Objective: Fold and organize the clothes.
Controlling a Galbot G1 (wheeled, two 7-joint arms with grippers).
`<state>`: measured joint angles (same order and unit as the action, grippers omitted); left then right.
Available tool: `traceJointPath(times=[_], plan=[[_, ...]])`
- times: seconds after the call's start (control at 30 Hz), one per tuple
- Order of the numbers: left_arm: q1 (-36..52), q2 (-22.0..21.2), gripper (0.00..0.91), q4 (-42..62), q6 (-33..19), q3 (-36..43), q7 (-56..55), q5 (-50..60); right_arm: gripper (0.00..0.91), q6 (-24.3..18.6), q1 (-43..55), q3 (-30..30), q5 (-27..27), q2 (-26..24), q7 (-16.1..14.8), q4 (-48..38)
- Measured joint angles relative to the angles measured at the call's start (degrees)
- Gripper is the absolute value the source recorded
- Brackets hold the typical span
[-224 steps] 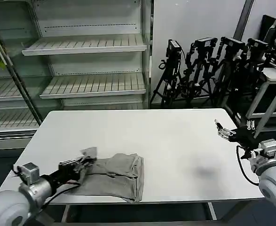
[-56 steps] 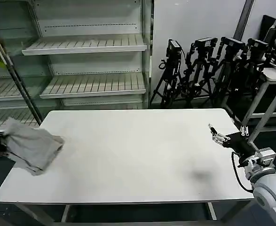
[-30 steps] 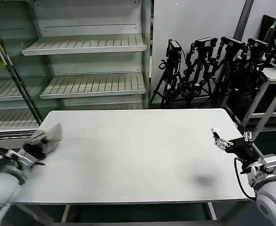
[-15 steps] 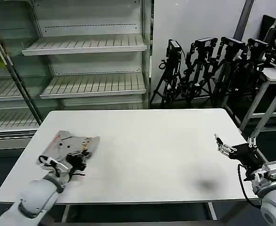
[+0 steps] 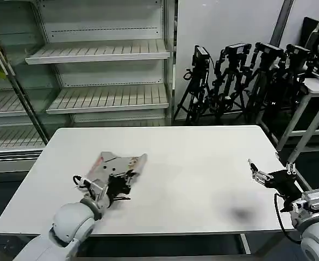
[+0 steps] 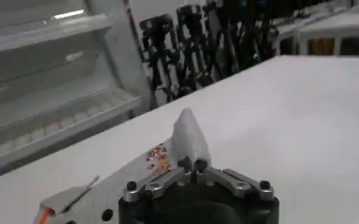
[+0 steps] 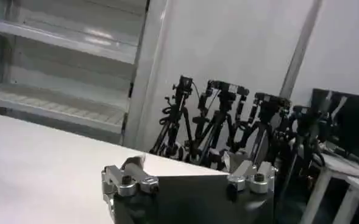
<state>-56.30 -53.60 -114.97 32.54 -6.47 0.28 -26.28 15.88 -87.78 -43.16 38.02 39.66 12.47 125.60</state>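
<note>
The left arm reaches in from the seven o'clock corner of the head view, its rounded grey forearm angled up toward one o'clock, and the left gripper (image 5: pixel 117 182) is clamped on a light grey shirt (image 5: pixel 116 165) over the white table (image 5: pixel 192 163). In the left wrist view the two dark fingers (image 6: pixel 184 163) meet tight on a pinched peak of soft cloth, with the silver jaw bracket spread flat below them. The shirt is folded into a flat panel that fans out from the gripper toward twelve and one o'clock, sitting at about eight o'clock from the table's middle; whether its far edge touches the tabletop I cannot tell. A small multicoloured print (image 6: pixel 158 158) shows on the fabric just beside the pinch, and a thin orange mark shows at the fold's edge. The right gripper (image 5: pixel 255 172) hovers over the table's edge at four o'clock, well apart from the shirt, its slim metal fingers parted and pointing toward ten o'clock. The tabletop is smooth and matt. Behind it stand slatted white shelves (image 5: pixel 102 98) and a cluster of black tripods (image 5: pixel 241 81).
</note>
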Motion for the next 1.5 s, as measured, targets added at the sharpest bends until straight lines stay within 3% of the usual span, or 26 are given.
traceJointPath(times=[0.4, 0.73, 0.97, 1.17, 1.5], plan=[[5.3, -2.1, 0.907, -1.5, -1.6, 2.8, -1.2, -6.1, 0.907, 0.2, 2.7, 2.7, -0.4, -0.3, 0.1, -2.1], [5.7, -0.2, 0.907, -3.6, -3.0, -0.4, -1.2, -5.6, 0.907, 0.6, 8.6, 9.2, 2.8, -2.6, 1.1, -2.9], [-0.1, 5.0, 0.907, -5.0, -4.4, -10.9, -1.0, -1.1, 0.907, 1.6, 20.4, 24.2, 8.6, -3.1, 2.6, -3.1], [-10.0, 6.8, 0.907, -6.6, -5.6, -24.2, -0.7, 1.3, 0.907, 2.9, 28.3, 37.4, 13.4, -1.4, 4.2, -1.8], [-25.9, 4.3, 0.907, -9.8, -8.0, -41.8, -0.2, 5.1, 0.907, 3.8, 31.9, 47.5, 18.5, 1.9, 6.1, 0.0]])
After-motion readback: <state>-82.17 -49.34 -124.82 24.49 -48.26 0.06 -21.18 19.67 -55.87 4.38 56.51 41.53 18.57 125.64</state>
